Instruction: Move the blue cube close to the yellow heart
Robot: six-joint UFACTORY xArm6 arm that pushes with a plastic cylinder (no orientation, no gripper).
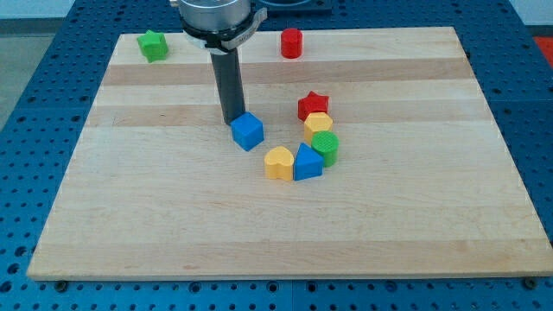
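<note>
The blue cube [247, 131] sits near the middle of the wooden board [155, 216]. My tip [232, 119] touches the cube's upper left side, just behind it. The yellow heart [279, 162] lies a short way to the cube's lower right, with a small gap between them. The heart touches a blue block [308, 162] on its right.
A green cylinder [326, 146], a yellow block [318, 125] and a red star [313, 105] curve upward from the blue block. A green star [154, 45] is at the top left and a red cylinder [291, 42] at the top middle.
</note>
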